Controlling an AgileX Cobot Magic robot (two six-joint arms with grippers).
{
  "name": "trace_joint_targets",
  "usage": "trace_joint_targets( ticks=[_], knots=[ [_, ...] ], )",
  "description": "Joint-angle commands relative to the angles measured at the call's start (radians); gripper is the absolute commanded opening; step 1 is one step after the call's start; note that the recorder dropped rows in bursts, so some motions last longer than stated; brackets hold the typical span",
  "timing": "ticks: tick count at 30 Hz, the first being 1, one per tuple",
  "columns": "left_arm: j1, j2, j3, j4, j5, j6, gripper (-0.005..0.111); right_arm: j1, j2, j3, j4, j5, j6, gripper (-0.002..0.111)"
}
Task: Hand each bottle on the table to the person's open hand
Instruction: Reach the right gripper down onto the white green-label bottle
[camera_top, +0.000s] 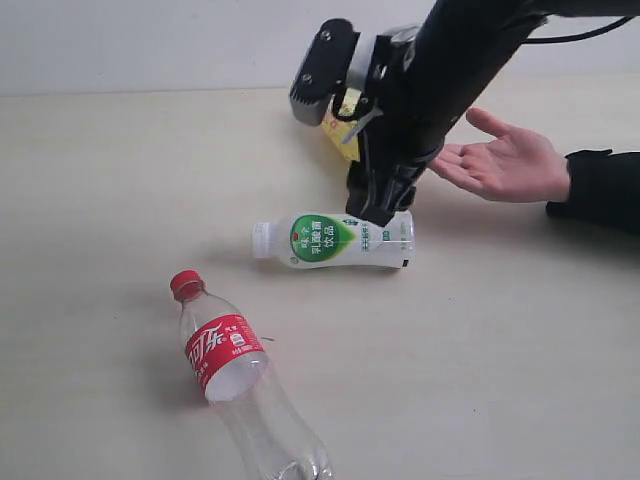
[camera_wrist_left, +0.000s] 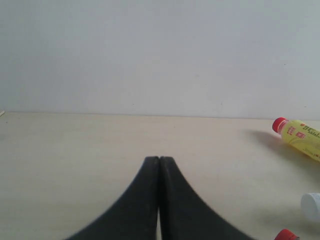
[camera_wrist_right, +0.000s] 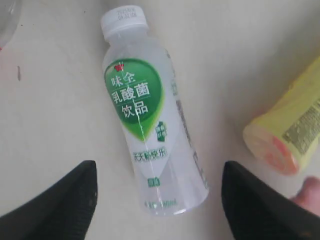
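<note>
On the pale beige table, the clear red-capped bottle lies nearest, then the white bottle on its side beneath the wide-open, empty right gripper. The yellow bottle and the person's open hand are beyond, with a plain wall behind. Only the left wrist view shows the left gripper, closed on nothing.

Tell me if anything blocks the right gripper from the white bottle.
Nothing visible does. The right gripper is open over the white bottle, which lies uncovered on the table; the yellow bottle lies off to one side.
</note>
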Motion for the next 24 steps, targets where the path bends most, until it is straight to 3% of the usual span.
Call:
trace_joint_targets(
  ticks=[1, 24],
  knots=[
    [-0.005, -0.006, 0.000, -0.010, 0.001, 0.003, 0.001, 0.039, 0.058, -0.024, -0.025, -0.043, -0.109, 0.072],
    [-0.005, -0.006, 0.000, -0.010, 0.001, 0.003, 0.001, 0.041, 0.190, -0.023, 0.000, -0.195, -0.231, 0.076]
  ],
)
